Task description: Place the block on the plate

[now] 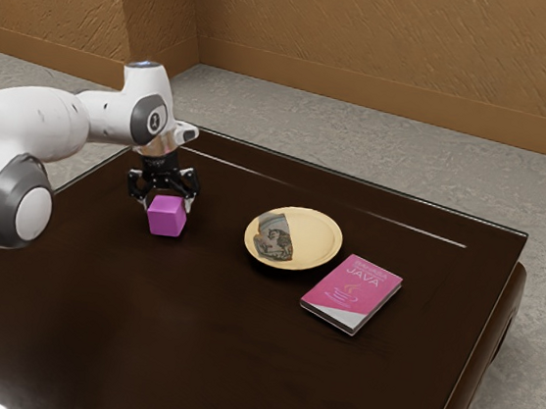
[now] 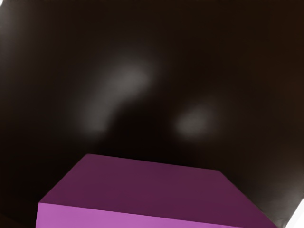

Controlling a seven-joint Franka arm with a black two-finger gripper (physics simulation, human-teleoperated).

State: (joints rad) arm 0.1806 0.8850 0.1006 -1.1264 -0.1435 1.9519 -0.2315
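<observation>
Low over the table's far left part, in the exterior view, the black gripper (image 1: 169, 201) is open, its fingers spread around the upper part of the purple block (image 1: 166, 217). The block hides part of the fingertips, and contact with them is hard to make out. In the wrist view the block (image 2: 147, 190) lies large at the lower edge, turned slightly relative to the hand. Toward the exterior view's right of the block stands the round, pale yellow plate (image 1: 320, 240), with a grey patterned patch on its surface.
A pink Java book (image 1: 354, 291) lies beside the plate, toward the exterior view's right. Everything rests on a dark, glossy table (image 1: 189, 333), whose far edge runs behind the gripper and plate.
</observation>
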